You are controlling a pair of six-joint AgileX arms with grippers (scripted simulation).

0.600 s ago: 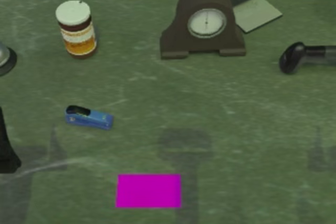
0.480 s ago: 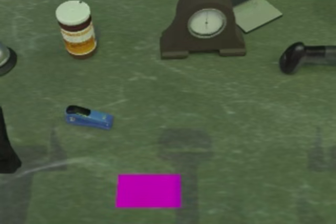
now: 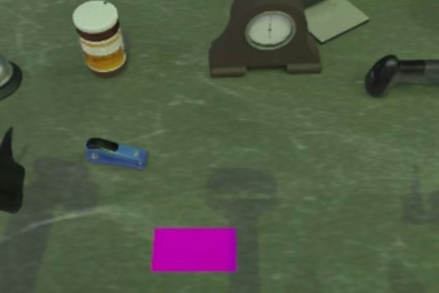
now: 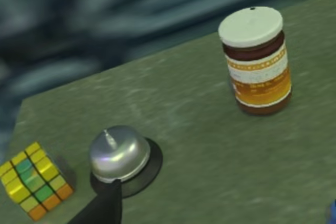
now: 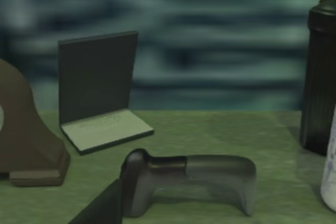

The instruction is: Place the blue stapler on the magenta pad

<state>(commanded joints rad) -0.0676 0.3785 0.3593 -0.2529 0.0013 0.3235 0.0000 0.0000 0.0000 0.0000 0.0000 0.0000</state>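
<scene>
The blue stapler (image 3: 116, 154) lies flat on the left half of the green table, its dark rounded end pointing left. A blue sliver of the stapler (image 4: 333, 211) shows at the edge of the left wrist view. The magenta pad (image 3: 194, 250) lies flat near the front edge, right of and nearer than the stapler, with nothing on it. My left gripper (image 3: 8, 176) hangs at the table's left edge, well left of the stapler and apart from it. My right gripper is outside the top view; a dark part of it (image 5: 105, 208) shows in the right wrist view, near the scanner.
A brown mantel clock (image 3: 265, 32) stands at the back centre, with a grey-green card (image 3: 336, 17) behind it. A white-lidded jar (image 3: 100, 38) stands back left, a silver bell (image 4: 118, 153) and a colour cube (image 4: 34, 187) far left. A black scanner (image 3: 401, 73) lies at the right.
My left gripper has moved toward the back of the table along the left edge, and its shadow has shifted closer to the stapler. Stapler and pad have not moved.
</scene>
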